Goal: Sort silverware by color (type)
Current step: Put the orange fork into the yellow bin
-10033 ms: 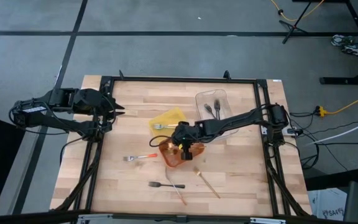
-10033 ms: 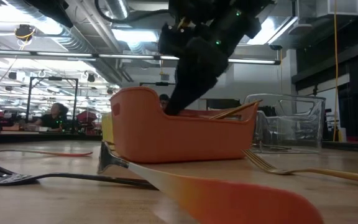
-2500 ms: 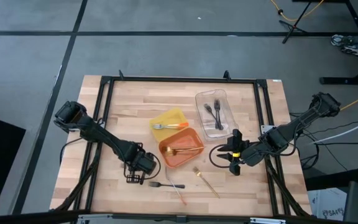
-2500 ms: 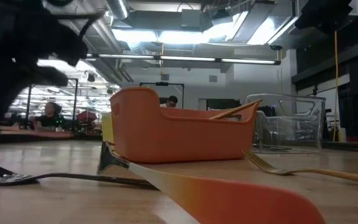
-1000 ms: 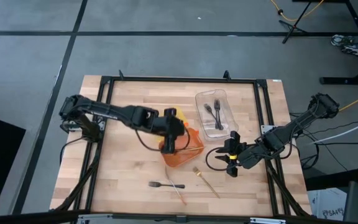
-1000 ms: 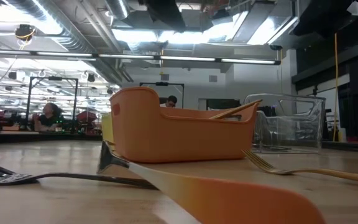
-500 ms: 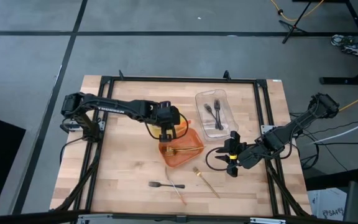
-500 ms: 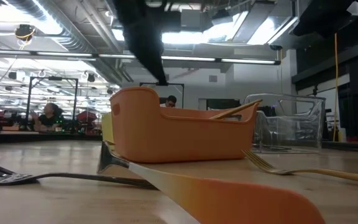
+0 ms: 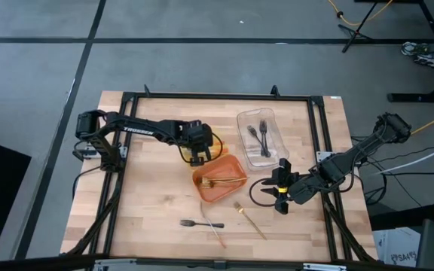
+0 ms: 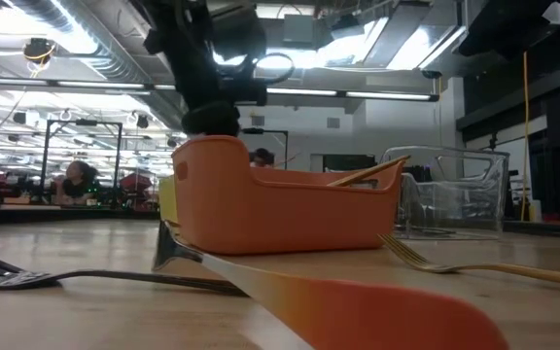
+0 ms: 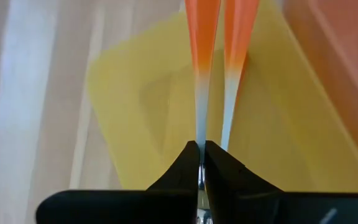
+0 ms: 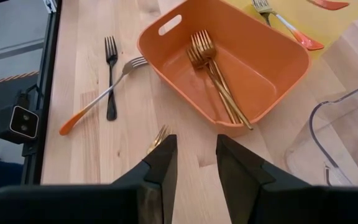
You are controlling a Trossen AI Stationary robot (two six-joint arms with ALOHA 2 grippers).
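My left gripper is over the yellow tray, shut on a silver utensil with an orange handle. A second orange-handled utensil shows close beside it. My right gripper waits open near the table's right side, with the tip of a gold fork on the wood just ahead of its fingers. The orange tray holds gold forks. The clear tray holds black forks. A black fork, an orange-handled utensil and the gold fork lie flat on the table. My left gripper pinches the orange-handled utensil between its two fingers by the silver part. The utensil runs straight on from the fingertips, orange end away from them, over the yellow tray. Whether it rests on the tray I cannot tell.
The three trays stand close together in the table's middle. A black frame runs around the tabletop. Bare wood lies on the near left. In the low view, the near orange-handled utensil and black fork lie before the orange tray.
My left gripper has come in from the table's left side and down, and now stands over the yellow tray with the orange-handled utensil in its shut fingers. My right arm has moved up and away from the orange tray to the right side, and its gripper has opened.
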